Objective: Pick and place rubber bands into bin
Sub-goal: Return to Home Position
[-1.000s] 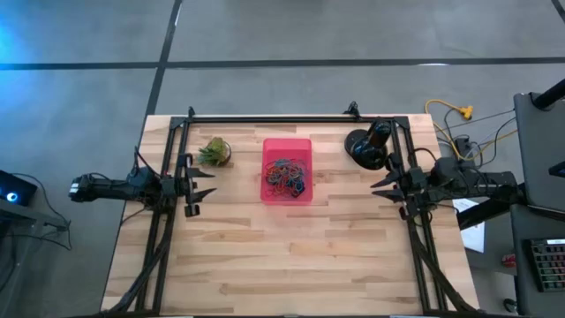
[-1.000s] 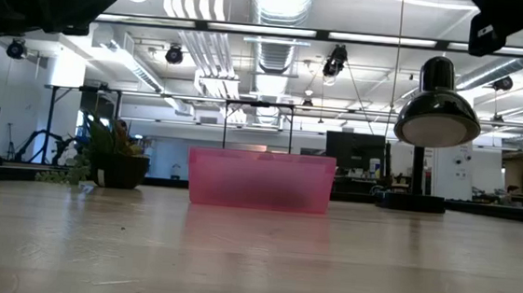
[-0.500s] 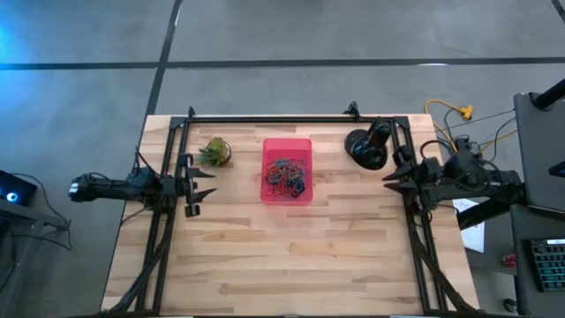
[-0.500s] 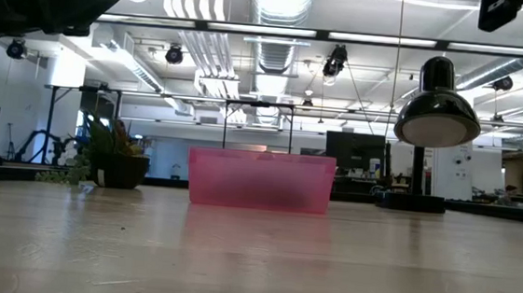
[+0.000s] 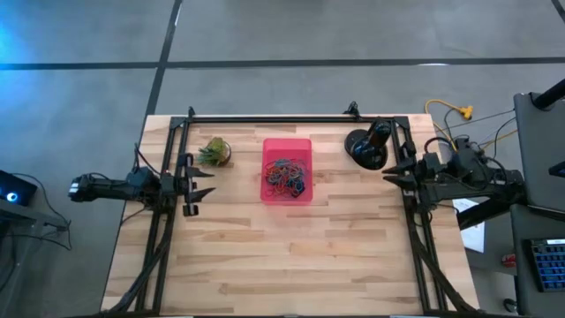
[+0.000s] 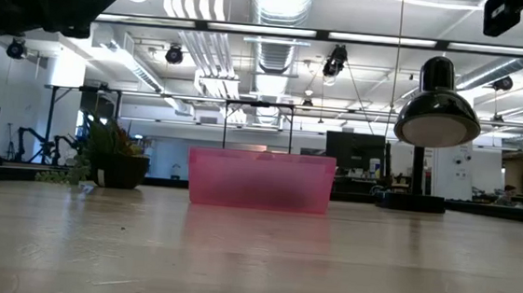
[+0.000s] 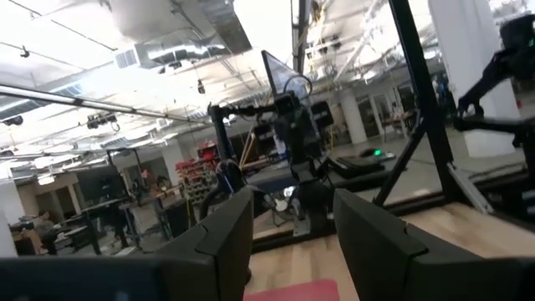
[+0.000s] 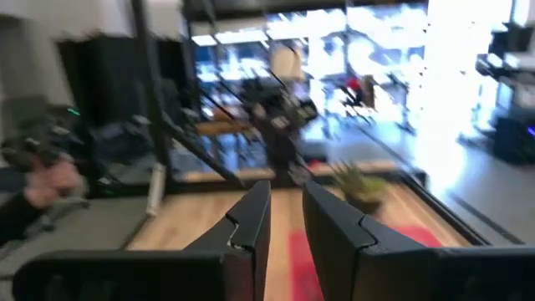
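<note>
Right gripper (image 5: 389, 176), narrowly parted and empty, hangs near the black desk lamp (image 5: 365, 148); homing could clip it; left gripper (image 5: 207, 183) waits part open near the potted plant (image 5: 214, 152).

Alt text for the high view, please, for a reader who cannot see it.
A pink bin holding a heap of coloured rubber bands sits on a wooden table, seen from above. The left gripper and right gripper flank it at the table's sides, both open and empty. A small plant and a black lamp stand either side of the bin.
</note>
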